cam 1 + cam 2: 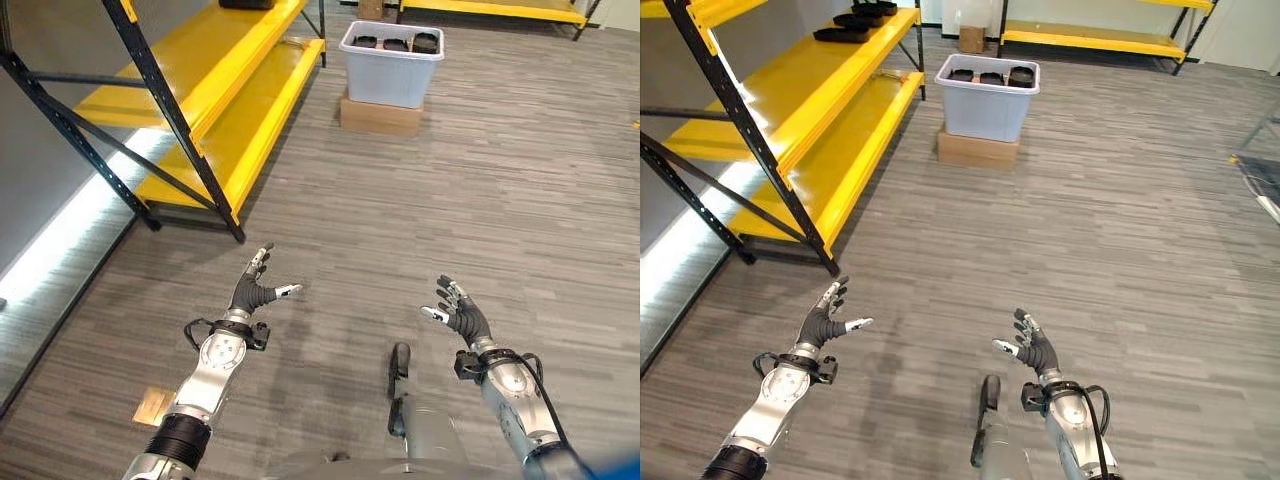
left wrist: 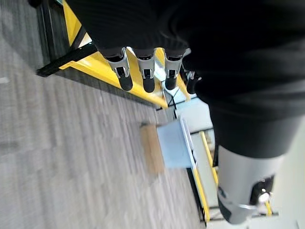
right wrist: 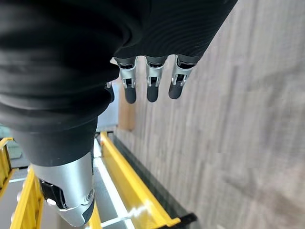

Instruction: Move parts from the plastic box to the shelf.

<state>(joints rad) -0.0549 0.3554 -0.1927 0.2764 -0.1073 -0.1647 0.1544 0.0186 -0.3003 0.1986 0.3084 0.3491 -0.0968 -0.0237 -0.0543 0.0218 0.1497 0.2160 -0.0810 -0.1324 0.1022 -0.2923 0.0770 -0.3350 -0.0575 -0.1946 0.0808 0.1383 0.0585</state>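
Your shelf (image 1: pixel 805 95) on the left is cut off, dark parts (image 1: pixel 862 20) on its upper level. Left hand (image 1: pixel 253 285) hangs released, empty. The box (image 1: pixel 391 66) far ahead holds black parts (image 1: pixel 396 44), details unclear. Right hand (image 1: pixel 457 310) released too.

The shelf (image 1: pixel 830 95) had glossy yellow boards on a matt black metal frame. The plastic box (image 1: pixel 986 108) looked smooth, pale grey, on a cardboard carton (image 1: pixel 977 150). The floor (image 1: pixel 1120 230) looked wood-grained, matt.
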